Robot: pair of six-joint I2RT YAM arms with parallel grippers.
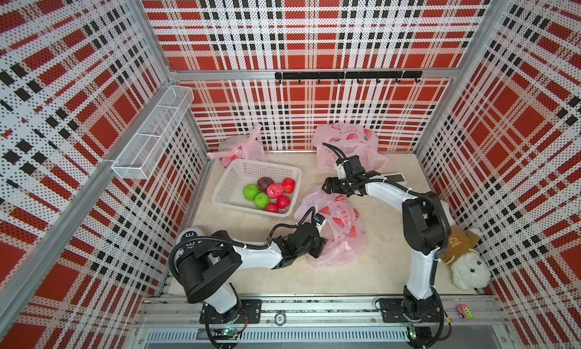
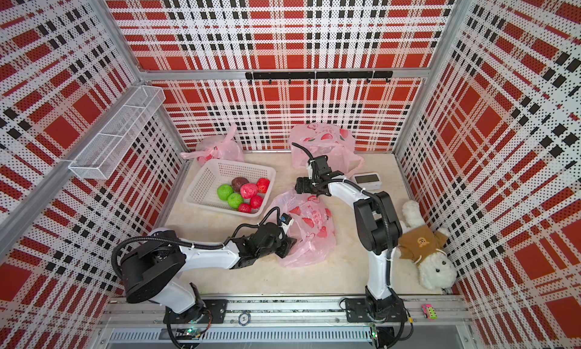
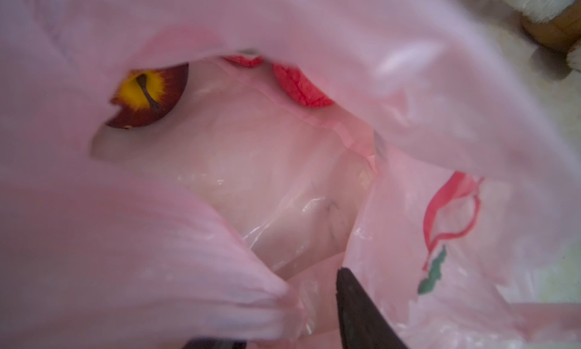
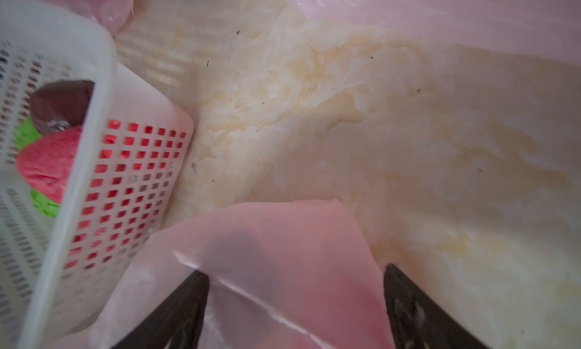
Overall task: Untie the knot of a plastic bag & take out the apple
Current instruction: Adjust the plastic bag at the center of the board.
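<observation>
You had the pink plastic bag (image 1: pixel 339 225) lying on the table (image 1: pixel 361 278) near the middle of the frame in both top views, just beside the lower right corner of the white basket (image 1: pixel 242 174). Its mouth was open, so I think the knot was already undone and only the taking out was left. The dark red apple (image 3: pixel 147 96) was inside the bag. The left wrist view looked in through the mouth and showed it deep in there, half behind a fold of pink film. Your left gripper (image 1: pixel 322 248) was pushed into the bag's lower left edge, I think so it could reach in for the apple. Only one of its fingers (image 3: pixel 355 309) showed clearly and film covered the other, so I cannot tell if it was pinching the film or just poking in. It was not touching the apple. Your right gripper (image 4: pixel 295 272) hung at the bag's upper edge with its fingers wide apart and a flap of film lying loose between them, not squeezed. I think it was there to lift that side so the mouth would not flop shut. The basket held red and green fruits (image 1: pixel 270 190), so the apple likely belonged there too.
</observation>
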